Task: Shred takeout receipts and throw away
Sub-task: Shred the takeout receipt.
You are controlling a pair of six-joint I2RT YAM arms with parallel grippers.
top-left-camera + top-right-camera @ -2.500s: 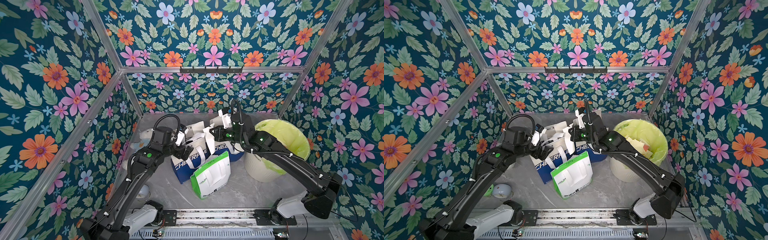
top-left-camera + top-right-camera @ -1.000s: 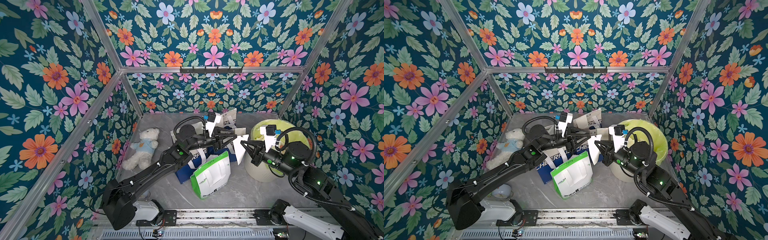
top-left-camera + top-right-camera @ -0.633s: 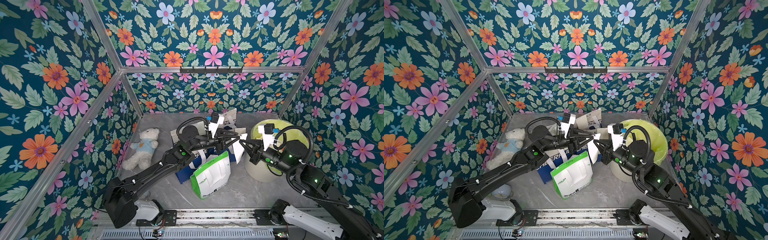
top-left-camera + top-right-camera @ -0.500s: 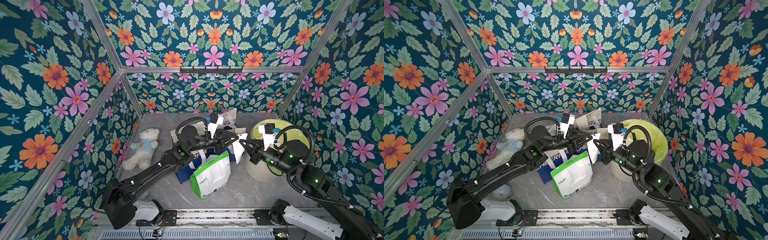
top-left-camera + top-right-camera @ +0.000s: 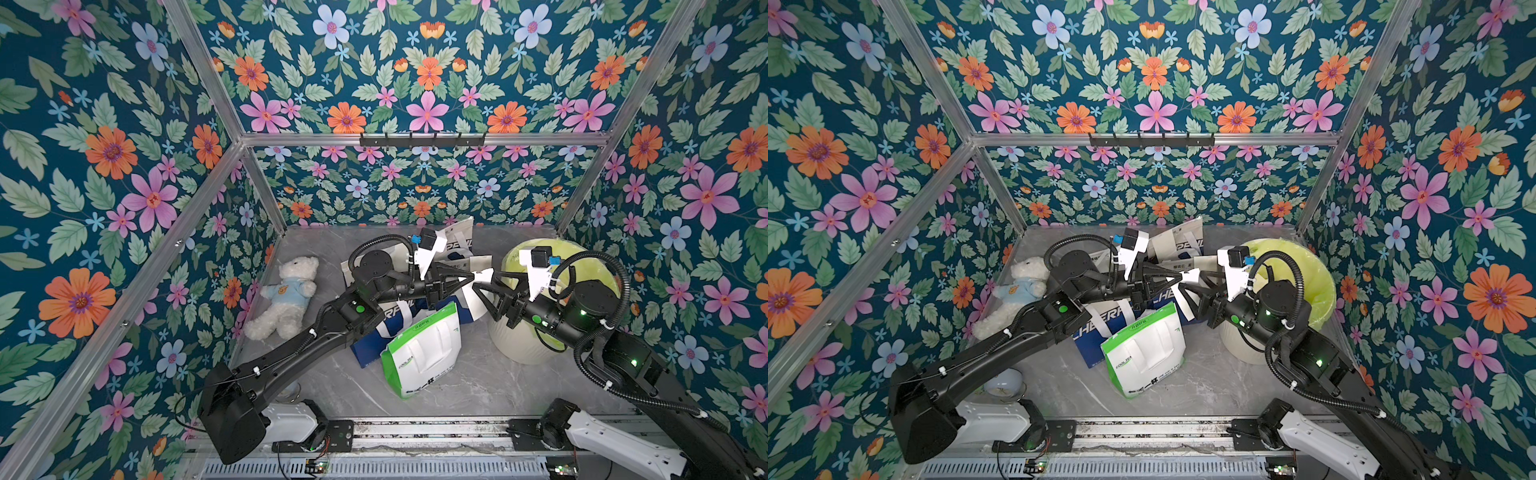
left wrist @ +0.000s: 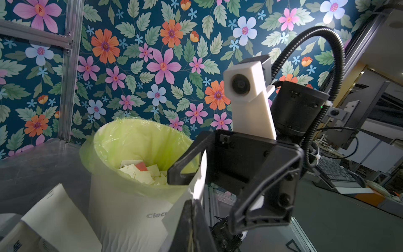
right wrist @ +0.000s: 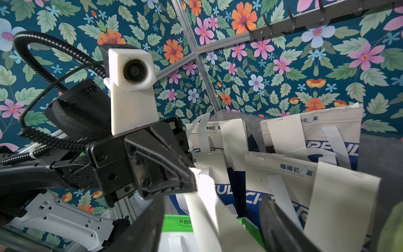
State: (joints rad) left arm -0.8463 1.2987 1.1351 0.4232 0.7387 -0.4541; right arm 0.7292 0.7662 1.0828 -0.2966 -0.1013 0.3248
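**Jaws: left clamped on receipt [image 7: 204, 203], right spread open**

Left jaws pinching top edge of receipt, mid-air above takeout bags [image 5: 424, 353], just left of lined bin [image 5: 515, 349]. Right jaws wide, straddling sheet, contact unclear. Long axis roughly vertical; gripped end up, free end dangling toward bags. Looks like regrip before next tear. Close right jaws just beside left pinch, not low on floppy tail; pull apart short and sharp. Better to shift over bin first, else scraps onto tabletop [image 5: 457, 386]. Paper pieces [image 6: 141, 172] already in bin.
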